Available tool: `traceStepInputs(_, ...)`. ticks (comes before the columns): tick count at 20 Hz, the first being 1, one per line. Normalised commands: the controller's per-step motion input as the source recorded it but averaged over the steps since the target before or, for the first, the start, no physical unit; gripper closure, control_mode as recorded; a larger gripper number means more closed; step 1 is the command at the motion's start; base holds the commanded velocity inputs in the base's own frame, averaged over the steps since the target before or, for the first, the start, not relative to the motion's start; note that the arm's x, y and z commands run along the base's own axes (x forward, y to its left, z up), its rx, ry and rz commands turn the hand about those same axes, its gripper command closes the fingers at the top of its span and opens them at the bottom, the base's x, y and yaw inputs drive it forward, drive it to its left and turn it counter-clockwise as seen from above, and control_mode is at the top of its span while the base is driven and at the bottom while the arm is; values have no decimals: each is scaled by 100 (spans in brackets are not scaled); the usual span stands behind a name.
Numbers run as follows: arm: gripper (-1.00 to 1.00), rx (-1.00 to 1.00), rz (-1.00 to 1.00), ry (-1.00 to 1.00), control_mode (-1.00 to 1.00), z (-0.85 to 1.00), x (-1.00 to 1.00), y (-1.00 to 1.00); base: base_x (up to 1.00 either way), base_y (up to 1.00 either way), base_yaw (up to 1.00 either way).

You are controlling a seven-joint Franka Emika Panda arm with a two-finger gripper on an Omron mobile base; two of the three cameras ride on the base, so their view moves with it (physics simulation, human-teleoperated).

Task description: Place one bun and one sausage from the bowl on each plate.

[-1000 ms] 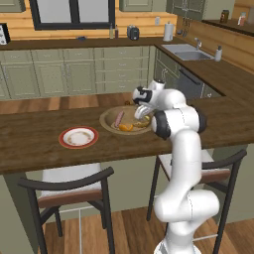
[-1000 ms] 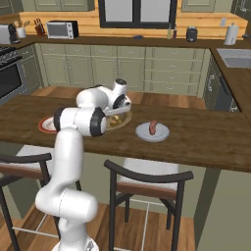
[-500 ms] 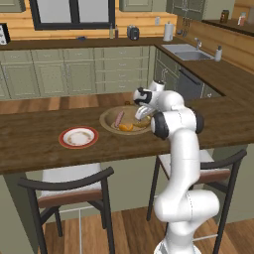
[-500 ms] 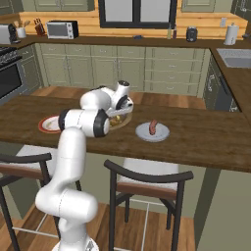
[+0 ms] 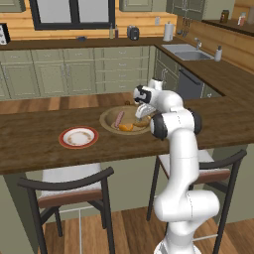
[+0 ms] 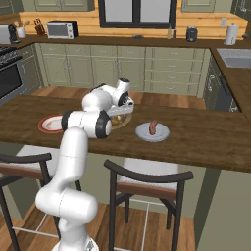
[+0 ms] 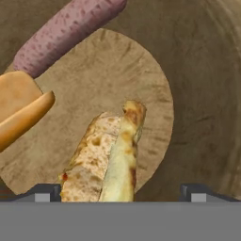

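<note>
The bowl (image 5: 111,120), wide, shallow and wooden-looking, sits on the dark wooden worktop (image 5: 34,149) between the two plates. In the hand view its round flat floor (image 7: 117,75) carries a pale split bun (image 7: 106,157) lying lengthwise, a pinkish-brown sausage (image 7: 66,33) slanting along the top left, and a second, golden-orange bun (image 7: 21,110) at the left edge, touching the sausage's lower end. In the left base view the sausage (image 5: 118,119) and the orange bun (image 5: 126,127) show as small shapes inside the bowl. The hand (image 7: 120,193) hangs low over the bowl with its two dark finger tips (image 7: 44,192) spread wide, one on either side of the pale bun's near end, and nothing is caught between them. From the left base view the hand (image 5: 144,110) sits over the bowl's right side; from the right base view the hand (image 6: 122,105) covers much of the bowl (image 6: 120,120). The red-rimmed plate (image 5: 78,137) with its cream centre lies on the worktop near the bowl. On the bowl's other side the pale grey plate (image 6: 162,132) carries one sausage (image 6: 153,127). Two dark chairs (image 5: 69,186) stand under the worktop's near edge.
</note>
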Motion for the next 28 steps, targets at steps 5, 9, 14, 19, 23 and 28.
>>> traceStepInputs(5,100,-9,0,4,-100,-3,-21,0,0,0,0)
traceStepInputs(9,100,-4,0,2,-100,0,-52,0,0,0,0)
traceStepInputs(14,100,0,0,-4,-100,12,-76,-1,0,0,0)
traceStepInputs(19,100,0,-3,-31,-100,53,-73,-3,0,0,0)
traceStepInputs(23,100,-4,-11,-52,-100,42,-44,-1,0,0,0)
traceStepInputs(28,100,-1,-26,-23,-100,44,-22,-46,0,0,0)
